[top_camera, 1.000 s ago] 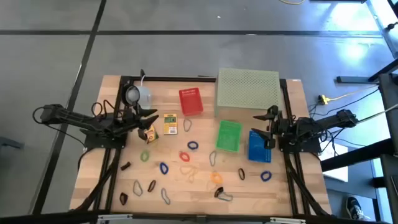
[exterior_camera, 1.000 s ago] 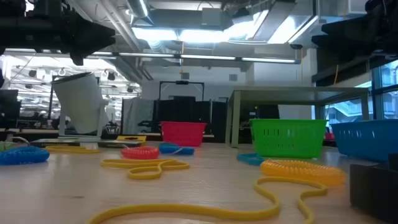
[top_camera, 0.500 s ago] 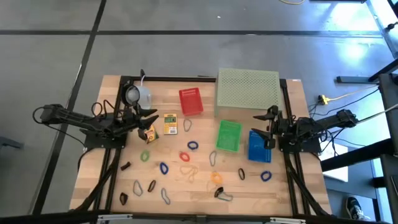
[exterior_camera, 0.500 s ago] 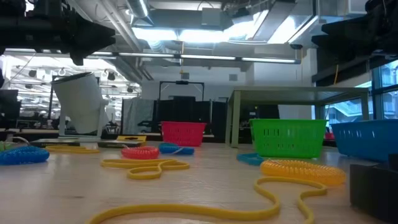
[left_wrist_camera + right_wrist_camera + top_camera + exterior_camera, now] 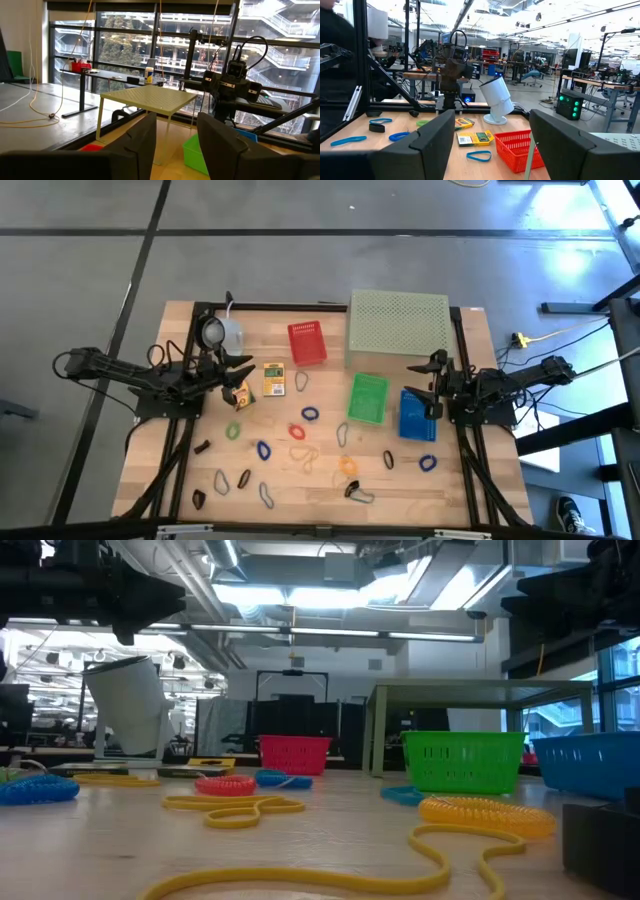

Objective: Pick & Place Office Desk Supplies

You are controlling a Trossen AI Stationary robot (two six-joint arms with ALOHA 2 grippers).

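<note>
The office desk supplies lie loose on the wooden table [image 5: 320, 480]. They include a yellow printed box [image 5: 273, 378], coloured loops such as a blue one [image 5: 310, 414], a red one [image 5: 297, 431] and a green one [image 5: 233, 430], and dark clips [image 5: 202, 447]. My left gripper [image 5: 243, 372] hangs open above the table's left side, just left of the box. Its fingers [image 5: 142, 140] have nothing between them. My right gripper [image 5: 428, 378] hangs partly open at the right side, over the blue basket's far end, and it too is empty [image 5: 492, 145].
A red basket [image 5: 307, 343], a green basket [image 5: 367, 397] and a blue basket [image 5: 415, 417] stand across the middle. The pale green perforated stand [image 5: 398, 325] fills the far right. A pale round mug-like object [image 5: 222, 332] sits far left. Yellow and orange loops [image 5: 235, 808] lie near the front edge.
</note>
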